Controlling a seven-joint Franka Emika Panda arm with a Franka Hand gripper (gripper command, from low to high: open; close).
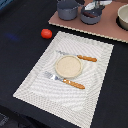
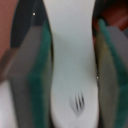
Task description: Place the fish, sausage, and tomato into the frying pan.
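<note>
My gripper hangs over the blue-grey frying pan at the back of the brown board. In the wrist view the gripper is shut on the white fish, which sits lengthwise between the green-padded fingers. The fish shows as a white patch at the gripper in the exterior view. The red tomato lies on the dark table toward the exterior view's left, far from the gripper. The sausage is in the pan.
A taller grey pot stands beside the pan on the brown board. A beige bowl is at the exterior view's right. A placemat holds a beige plate, a knife and a fork.
</note>
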